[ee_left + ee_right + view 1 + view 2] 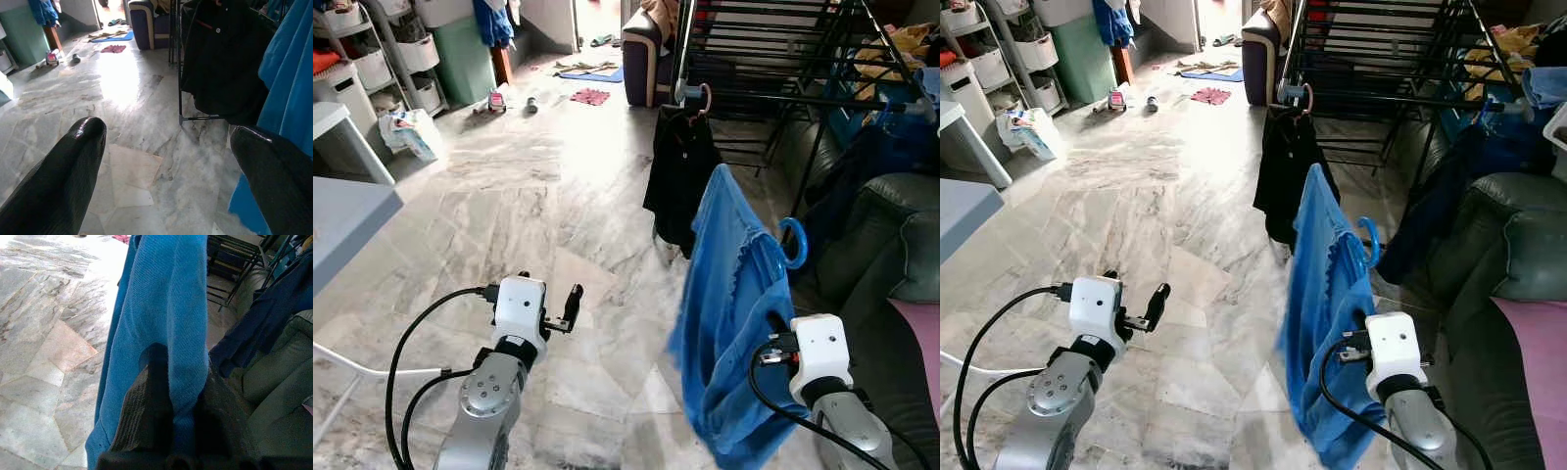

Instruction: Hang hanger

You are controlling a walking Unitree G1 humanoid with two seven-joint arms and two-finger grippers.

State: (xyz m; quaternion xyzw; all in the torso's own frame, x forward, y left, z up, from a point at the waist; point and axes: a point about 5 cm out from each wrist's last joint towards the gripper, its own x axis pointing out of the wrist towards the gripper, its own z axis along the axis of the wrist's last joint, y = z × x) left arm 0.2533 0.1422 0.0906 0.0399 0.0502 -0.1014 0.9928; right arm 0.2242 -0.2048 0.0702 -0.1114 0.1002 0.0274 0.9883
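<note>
Holding the blue garment (729,313) pinched between my right gripper's (178,396) closed fingers, I have its blue hanger (794,242) hook poking out to my right. Ahead and to the right stands the drying rack (773,59) — its rails run crosswise — where a black garment (678,176) already hangs. My left gripper (168,161) gapes wide, empty, farther from the rack.

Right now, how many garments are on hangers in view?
2: the blue garment on the blue hanger, in the right claw; the black garment on the drying rack. Others may be hidden.
</note>
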